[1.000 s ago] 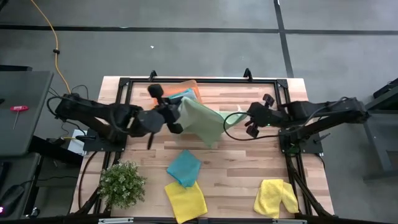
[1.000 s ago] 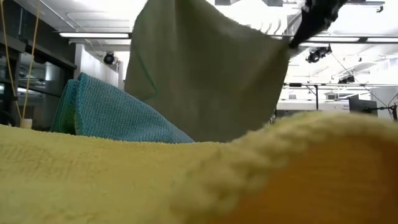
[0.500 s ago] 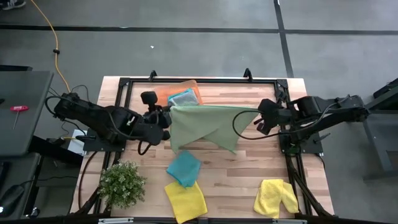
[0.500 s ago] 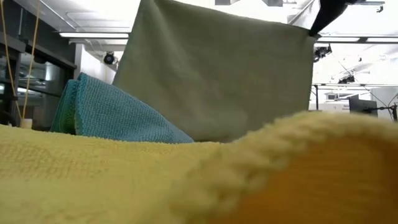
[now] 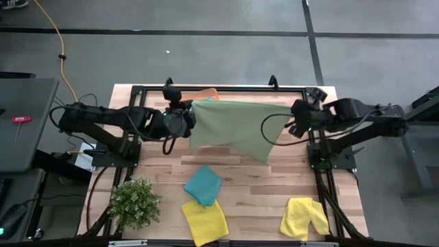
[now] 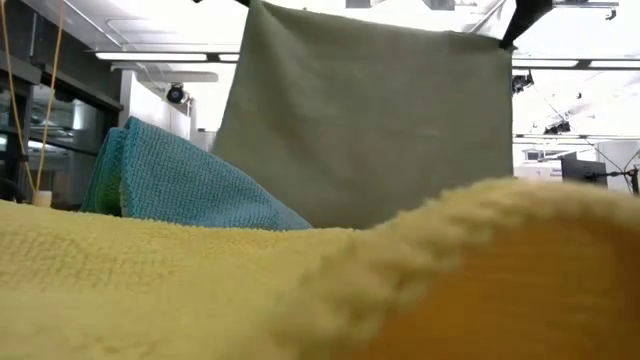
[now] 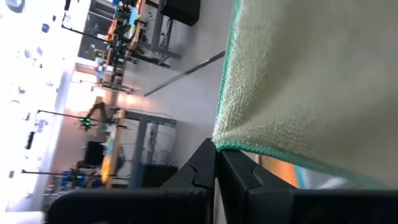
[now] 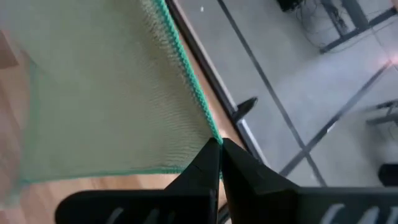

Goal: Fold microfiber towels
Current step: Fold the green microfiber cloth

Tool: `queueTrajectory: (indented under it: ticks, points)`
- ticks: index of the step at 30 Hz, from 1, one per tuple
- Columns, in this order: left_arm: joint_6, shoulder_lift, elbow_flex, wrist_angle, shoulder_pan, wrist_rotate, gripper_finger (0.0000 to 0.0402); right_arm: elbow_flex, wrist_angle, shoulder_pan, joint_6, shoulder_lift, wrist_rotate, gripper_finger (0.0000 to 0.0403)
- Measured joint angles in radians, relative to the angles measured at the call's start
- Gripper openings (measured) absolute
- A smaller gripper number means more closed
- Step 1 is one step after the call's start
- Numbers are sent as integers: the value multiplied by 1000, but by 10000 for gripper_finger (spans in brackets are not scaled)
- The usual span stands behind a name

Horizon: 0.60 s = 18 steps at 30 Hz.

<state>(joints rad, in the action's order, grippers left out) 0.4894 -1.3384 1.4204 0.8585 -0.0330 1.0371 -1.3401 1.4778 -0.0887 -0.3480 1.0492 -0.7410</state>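
light: bright, even | low view — blurred foreground (ceiling glare)

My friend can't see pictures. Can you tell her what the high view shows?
Two robot arms hold a light green towel stretched in the air between them, left gripper and right gripper each pinching a corner. On the table lie a teal towel and two yellow towels.

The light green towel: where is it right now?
In the high view the light green towel hangs stretched above the table's far middle, one corner pinched in the left claw, another in the right claw, over the orange cloth.
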Motion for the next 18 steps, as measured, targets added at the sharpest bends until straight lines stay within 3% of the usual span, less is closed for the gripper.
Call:
queueTrajectory:
  ticks: [7,12,18]
  points:
    - [32,-5,0,-3,-8,90,0,-145,5,52,142,7,7,0]
    - [-84,-3,-9,18,-22,67,0,-148,9,73,179,27,49,0]
    - [-227,-3,-179,14,-55,23,0,-87,-10,57,85,49,115,0]
